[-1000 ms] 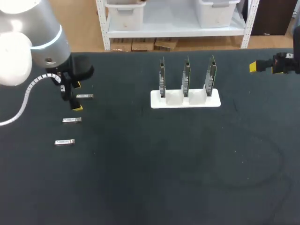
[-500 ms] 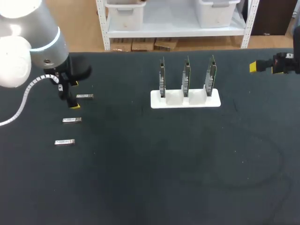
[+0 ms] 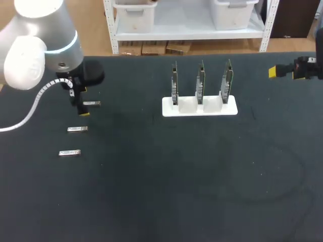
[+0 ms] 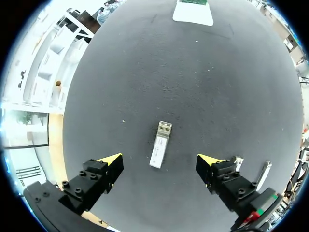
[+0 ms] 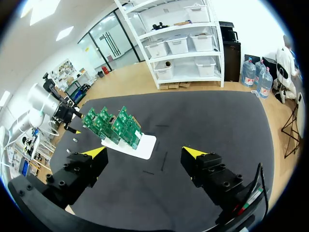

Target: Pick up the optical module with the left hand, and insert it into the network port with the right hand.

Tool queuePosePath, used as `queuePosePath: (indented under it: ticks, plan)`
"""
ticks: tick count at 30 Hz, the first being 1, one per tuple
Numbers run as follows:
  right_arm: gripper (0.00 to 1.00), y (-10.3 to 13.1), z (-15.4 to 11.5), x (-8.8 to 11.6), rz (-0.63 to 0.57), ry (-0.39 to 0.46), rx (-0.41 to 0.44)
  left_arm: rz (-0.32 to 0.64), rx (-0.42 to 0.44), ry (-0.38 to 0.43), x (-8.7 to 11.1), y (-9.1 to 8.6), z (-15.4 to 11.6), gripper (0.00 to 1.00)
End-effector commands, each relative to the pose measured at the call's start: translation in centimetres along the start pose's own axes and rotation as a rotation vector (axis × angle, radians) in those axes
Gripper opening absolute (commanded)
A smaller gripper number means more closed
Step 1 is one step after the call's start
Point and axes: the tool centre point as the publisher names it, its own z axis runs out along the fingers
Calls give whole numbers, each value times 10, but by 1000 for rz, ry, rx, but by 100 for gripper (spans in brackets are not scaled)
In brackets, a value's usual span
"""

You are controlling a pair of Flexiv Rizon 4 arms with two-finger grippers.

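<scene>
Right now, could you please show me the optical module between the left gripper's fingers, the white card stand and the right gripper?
optical module (image 4: 160, 144): left wrist view, middle of its metal body.
white card stand (image 3: 169, 109): head view, bare left end of its base.
right gripper (image 5: 145, 152): right wrist view, midway between its fingertips.

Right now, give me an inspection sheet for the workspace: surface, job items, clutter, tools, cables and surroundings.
Surface: dark table, flat.
Job's things: three modules lie in a column at the left. A white stand holds three upright green boards.
Clutter: nothing seen.
Grippers: the left tool is open, over the far module and not touching it. The right tool is open and empty, at the table's far right.
Cables: a white coiled cable hangs along the left arm, clear of the modules.
Surroundings: nothing seen.
</scene>
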Motion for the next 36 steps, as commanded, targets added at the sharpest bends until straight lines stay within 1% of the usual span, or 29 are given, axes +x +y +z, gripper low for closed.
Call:
queuePosePath:
  ticks: [1,3,5,8,13,15,22,27,36]
  plan:
    - [100,1,-1,1,1,-1,7,1,21,17,-6,8,2,100]
    - [100,1,-1,1,1,-1,7,4,33,28,-6,9,3,100]
    - [100,1,-1,1,1,-1,7,5,51,61,-5,10,5,100]
    - [100,1,-1,1,1,-1,7,1,58,80,-5,10,7,100]
    - [100,1,-1,1,1,-1,7,-22,83,67,-4,9,8,100]
    - [100,1,-1,1,1,-1,7,-17,87,66,-3,7,8,100]
    - [100,1,-1,1,1,-1,7,-39,111,74,0,3,12,100]
    - [100,1,-1,1,1,-1,7,-52,113,84,3,2,14,100]
    - [100,1,-1,1,1,-1,7,-56,114,76,4,1,13,100]
